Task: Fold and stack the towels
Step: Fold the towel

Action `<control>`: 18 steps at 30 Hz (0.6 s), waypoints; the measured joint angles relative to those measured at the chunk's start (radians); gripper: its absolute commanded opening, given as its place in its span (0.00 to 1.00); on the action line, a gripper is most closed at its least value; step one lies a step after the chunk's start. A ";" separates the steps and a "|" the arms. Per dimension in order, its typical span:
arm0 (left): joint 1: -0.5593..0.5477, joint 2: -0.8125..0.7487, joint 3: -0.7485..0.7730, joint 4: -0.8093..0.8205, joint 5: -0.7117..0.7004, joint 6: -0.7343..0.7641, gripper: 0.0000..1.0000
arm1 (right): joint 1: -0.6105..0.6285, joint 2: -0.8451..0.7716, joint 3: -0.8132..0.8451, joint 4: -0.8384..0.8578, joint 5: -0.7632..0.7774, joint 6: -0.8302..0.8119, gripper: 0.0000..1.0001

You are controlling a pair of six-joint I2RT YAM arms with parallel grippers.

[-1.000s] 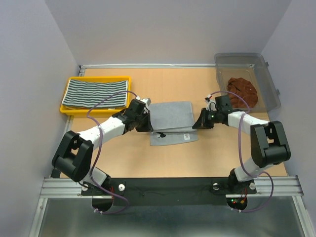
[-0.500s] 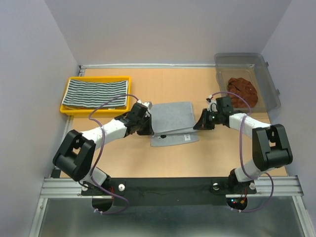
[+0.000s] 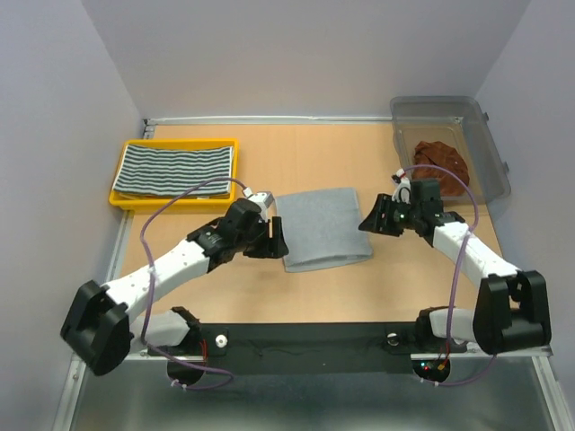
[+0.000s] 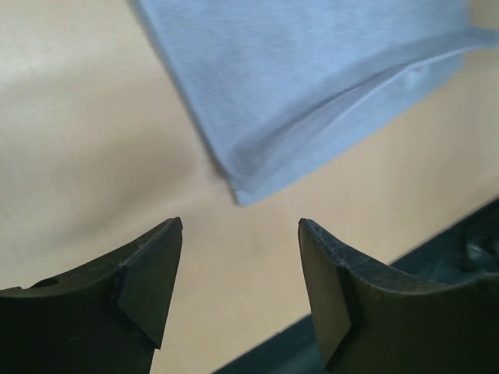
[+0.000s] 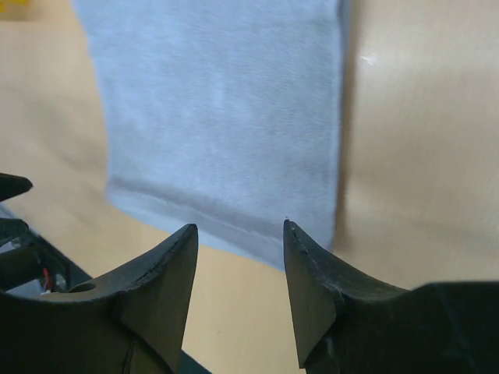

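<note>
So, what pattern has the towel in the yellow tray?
The folded cloth towel has black-white stripes; clearest in top external view.

Two slim robot arms, the left arm (image 3: 171, 265) and the right arm (image 3: 467, 247), have white link shells and bulky black joint housings. A purple cable (image 3: 148, 229) loops along each. The left gripper (image 4: 240, 226) and right gripper (image 5: 238, 227) have matte black, wedge-shaped fingers (image 4: 148, 269). Small green and red lights (image 3: 422, 366) glow at the right base

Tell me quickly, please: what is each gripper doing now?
Left gripper: open, holding nothing; the grey towel lies just ahead.
Right gripper: open, holding nothing.
</note>
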 measured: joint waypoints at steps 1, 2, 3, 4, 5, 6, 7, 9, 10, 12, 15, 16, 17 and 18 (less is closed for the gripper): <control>-0.008 -0.030 -0.003 0.000 0.005 -0.009 0.72 | 0.000 -0.021 0.000 0.001 -0.014 0.000 0.53; -0.017 -0.082 -0.012 0.001 0.007 -0.019 0.70 | 0.004 -0.059 0.000 0.001 -0.026 0.000 0.53; -0.020 -0.113 -0.018 0.002 0.006 -0.028 0.70 | 0.005 -0.084 0.000 0.001 -0.035 0.000 0.53; -0.020 -0.135 -0.023 0.003 0.001 -0.037 0.70 | 0.006 -0.100 0.000 0.002 -0.039 0.000 0.53; -0.020 -0.139 -0.023 0.005 -0.005 -0.041 0.70 | 0.009 -0.108 0.002 0.003 -0.039 -0.001 0.53; -0.020 -0.132 -0.023 0.013 -0.010 -0.043 0.70 | 0.012 -0.108 0.004 0.003 -0.037 -0.002 0.53; -0.020 -0.115 -0.023 0.018 -0.013 -0.044 0.69 | 0.012 -0.098 0.006 0.003 -0.035 -0.004 0.53; -0.020 -0.045 -0.009 0.022 -0.017 -0.043 0.63 | 0.014 -0.053 0.021 -0.001 -0.030 -0.006 0.52; -0.022 0.008 0.005 0.023 -0.020 -0.043 0.60 | 0.023 -0.013 0.034 0.000 -0.018 -0.007 0.52; -0.029 0.082 0.033 0.023 -0.028 -0.039 0.56 | 0.035 0.034 0.045 0.003 0.006 -0.008 0.51; -0.061 0.190 0.086 0.027 -0.048 -0.040 0.52 | 0.066 0.088 0.044 0.002 0.042 -0.004 0.49; -0.071 0.210 0.098 0.031 -0.050 -0.041 0.52 | 0.072 0.095 0.042 0.002 0.050 -0.004 0.49; -0.089 0.237 0.109 0.037 -0.056 -0.044 0.52 | 0.078 0.096 0.038 0.004 0.063 -0.001 0.49; -0.107 0.255 0.114 0.045 -0.061 -0.048 0.52 | 0.078 0.094 0.033 0.006 0.072 0.000 0.49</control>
